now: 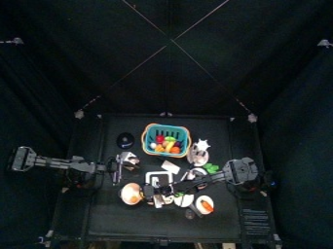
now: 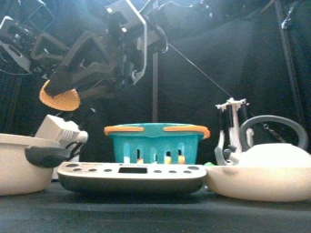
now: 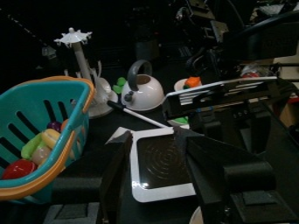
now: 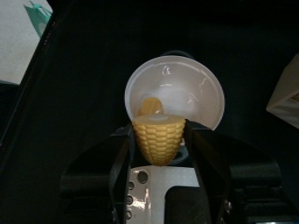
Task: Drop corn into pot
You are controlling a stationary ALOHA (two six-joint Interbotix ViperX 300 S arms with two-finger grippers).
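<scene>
My right gripper (image 4: 159, 144) is shut on a yellow corn cob (image 4: 159, 129) and holds it in the air over the near rim of a white pot (image 4: 176, 83), which has a small yellowish piece inside. In the front view the corn (image 2: 58, 94) hangs high above the pot (image 2: 18, 168) at the left. From above, the pot (image 1: 125, 198) sits at the table's front left, with the right arm reaching across to it. My left gripper (image 3: 163, 175) is open and empty, hovering over a white induction cooker beside a teal basket (image 3: 41, 122).
The teal basket (image 1: 166, 140) of toy food stands mid-table. A white kettle (image 2: 267, 168) and a white star-topped stand (image 2: 228, 118) are at the right. The white induction cooker lies in front of the basket. Other small white dishes (image 1: 193, 201) crowd the front.
</scene>
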